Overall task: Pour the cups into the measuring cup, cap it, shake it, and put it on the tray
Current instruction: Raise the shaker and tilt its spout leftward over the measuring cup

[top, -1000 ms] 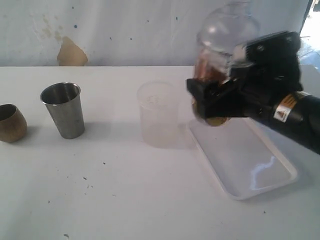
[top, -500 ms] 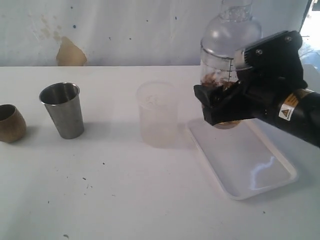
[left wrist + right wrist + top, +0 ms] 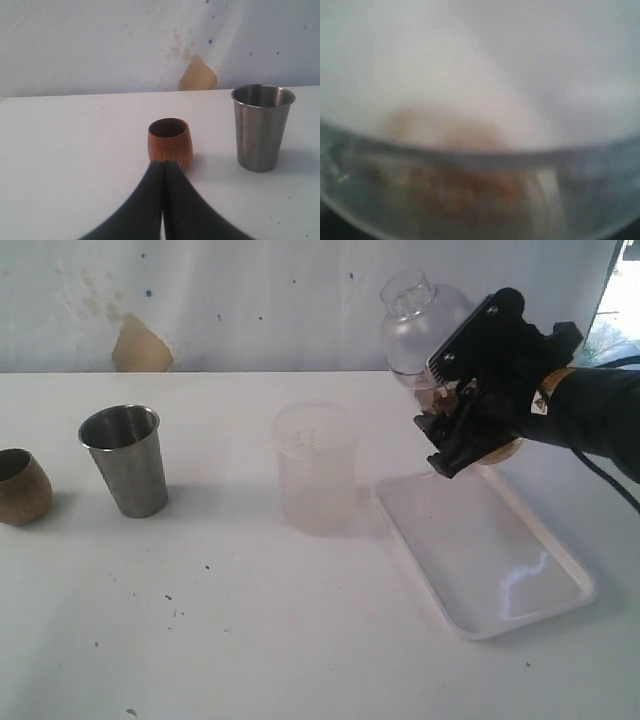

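Two cups sit empty-handed on the left side of the white table (image 3: 300,630): the steel tumbler (image 3: 125,460) standing upright, and the little wooden cup (image 3: 20,485) just beside it, nearer the edge of the exterior view. Over on the right, the right gripper (image 3: 455,428) is clamped around the measuring cup (image 3: 420,335), jaws spread wide around its body, and holds it up in the air over the far end of the tray (image 3: 470,560), clear of the surface. That cup is tilted hard, with its clear domed cap (image 3: 408,290) leaning up and toward the left, and some brownish stuff shows near its bottom end. The right wrist camera is basically all blur: just a clear wall with brown bits behind it. A frosted cup (image 3: 315,470) stands upright on the table between the tumbler and the tray, close to the tray's far-left corner. From the left wrist camera, the left gripper (image 3: 164,167) has its fingers pressed together with nothing between them, tips well short of the wooden cup (image 3: 170,142), tumbler (image 3: 261,127) off to the side.
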{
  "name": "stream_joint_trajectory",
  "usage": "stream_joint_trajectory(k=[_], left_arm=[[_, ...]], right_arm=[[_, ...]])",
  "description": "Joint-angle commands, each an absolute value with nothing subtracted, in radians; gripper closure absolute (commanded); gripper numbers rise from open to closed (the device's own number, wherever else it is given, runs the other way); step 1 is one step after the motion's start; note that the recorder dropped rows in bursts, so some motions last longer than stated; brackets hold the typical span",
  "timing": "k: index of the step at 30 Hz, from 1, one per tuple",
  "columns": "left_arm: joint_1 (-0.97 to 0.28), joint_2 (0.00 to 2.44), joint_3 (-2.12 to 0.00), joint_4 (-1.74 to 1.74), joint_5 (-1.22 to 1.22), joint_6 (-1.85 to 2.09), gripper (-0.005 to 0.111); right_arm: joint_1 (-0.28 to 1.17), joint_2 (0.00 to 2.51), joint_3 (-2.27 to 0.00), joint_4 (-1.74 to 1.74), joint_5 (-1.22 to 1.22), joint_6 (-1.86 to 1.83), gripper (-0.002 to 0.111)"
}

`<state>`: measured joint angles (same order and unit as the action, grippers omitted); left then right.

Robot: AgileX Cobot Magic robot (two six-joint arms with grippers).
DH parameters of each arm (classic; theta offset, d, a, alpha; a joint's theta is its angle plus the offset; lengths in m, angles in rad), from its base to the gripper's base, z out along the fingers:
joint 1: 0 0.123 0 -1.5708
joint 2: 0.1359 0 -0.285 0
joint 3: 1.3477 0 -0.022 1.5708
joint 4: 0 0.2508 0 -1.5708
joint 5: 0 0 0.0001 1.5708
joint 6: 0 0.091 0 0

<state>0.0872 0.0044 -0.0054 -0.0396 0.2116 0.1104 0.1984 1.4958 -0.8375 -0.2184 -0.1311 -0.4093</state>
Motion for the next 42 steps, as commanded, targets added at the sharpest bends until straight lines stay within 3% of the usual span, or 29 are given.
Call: stream_joint_trajectory(k=[1, 14, 42], left_arm=[[0.087, 0.0, 0.0, -0.036, 0.202, 0.11, 0.106], [0.087, 0.0, 0.0, -0.036, 0.202, 0.11, 0.106], [0.087, 0.0, 0.0, -0.036, 0.202, 0.11, 0.106]], right_arm=[[0.188, 1.551, -0.905, -0.216, -0.159, -0.517, 0.108], [0.188, 1.751, -1.052, -0.216, -0.125, -0.689, 0.108], [0.148, 1.795, -1.119, -0.218, -0.159, -1.139, 0.108]])
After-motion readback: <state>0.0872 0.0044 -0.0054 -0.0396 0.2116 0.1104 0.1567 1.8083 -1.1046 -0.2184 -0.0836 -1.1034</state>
